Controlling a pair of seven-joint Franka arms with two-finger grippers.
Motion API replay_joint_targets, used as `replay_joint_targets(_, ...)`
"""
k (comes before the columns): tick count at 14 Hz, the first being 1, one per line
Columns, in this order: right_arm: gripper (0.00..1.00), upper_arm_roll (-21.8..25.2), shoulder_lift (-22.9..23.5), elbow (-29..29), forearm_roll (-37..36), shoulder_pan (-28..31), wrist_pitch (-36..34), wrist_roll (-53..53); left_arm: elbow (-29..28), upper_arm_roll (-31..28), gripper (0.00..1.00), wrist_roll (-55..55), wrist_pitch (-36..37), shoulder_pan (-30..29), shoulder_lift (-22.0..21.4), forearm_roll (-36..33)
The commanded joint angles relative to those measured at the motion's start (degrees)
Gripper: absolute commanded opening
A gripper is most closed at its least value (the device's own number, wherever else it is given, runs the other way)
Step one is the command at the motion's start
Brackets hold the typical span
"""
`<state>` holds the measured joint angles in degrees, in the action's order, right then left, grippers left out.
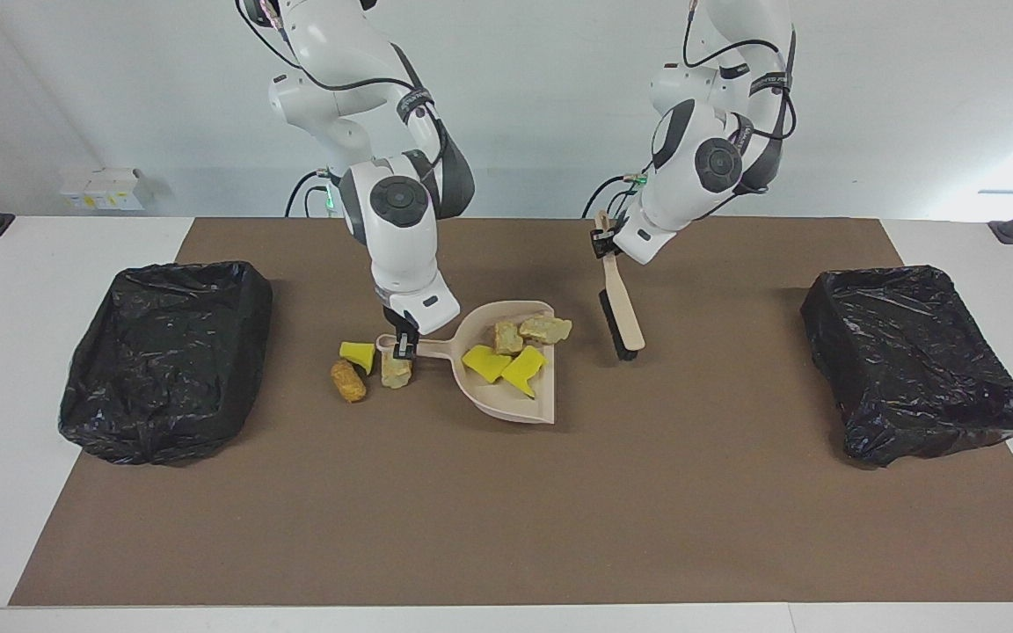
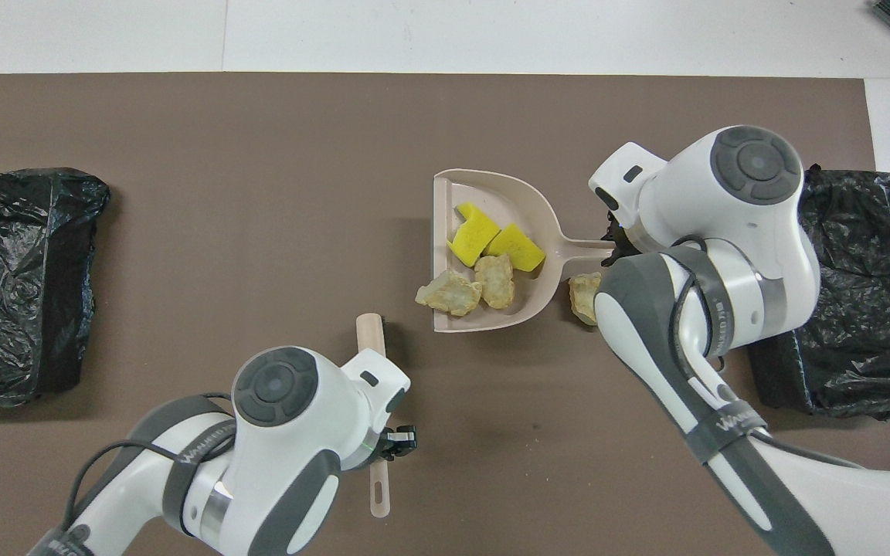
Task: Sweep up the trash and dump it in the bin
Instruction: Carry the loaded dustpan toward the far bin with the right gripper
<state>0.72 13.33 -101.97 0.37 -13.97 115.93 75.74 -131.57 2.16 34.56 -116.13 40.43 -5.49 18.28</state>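
Four scraps of trash [image 1: 506, 352] lie in the dustpan [image 1: 506, 400]; three more [image 1: 357, 365] lie on the mat beside its handle, unswept. The right gripper [image 1: 401, 343] clamps that handle, the left gripper [image 1: 601, 244] grips the brush [image 1: 621, 321] just off the pan's open edge. Neither bin [image 1: 168, 352] shows any trash.

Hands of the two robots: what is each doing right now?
Left hand: shut on the brush handle.
Right hand: shut on the dustpan handle.

Yellow and tan trash [image 1: 506, 350], 4 pieces in dustpan [image 1: 520, 410]
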Motion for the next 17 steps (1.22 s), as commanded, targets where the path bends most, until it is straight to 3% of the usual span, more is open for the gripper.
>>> replay_joint_targets(1, 0.0, -0.54, -0.93, 2.12, 1.73, 3.23, -4.3, 6.16, -1.41, -0.67, 0.0, 6.55, -3.38, 6.47, -1.37, -2.73)
replay_joint_targets(4, 0.0, -0.02, -1.63, 3.79, 1.3, 6.66, -8.43, 11.52, -1.32, -0.66, 0.0, 9.91, -8.05, 10.44, 0.65, -2.73)
replay_joint_targets(10, 0.0, 0.25, -5.06, 4.14, -2.39, 15.53, -13.71, 22.33, -1.32, -0.66, 0.0, 9.83, -10.43, 10.81, 3.2, -2.73)
replay_joint_targets(17, 0.0, 0.6, -5.25, 4.32, -9.77, 29.51, -12.57, 43.07, -1.4, -0.66, 0.0, 10.35, -12.27, 10.63, 4.26, -2.55)
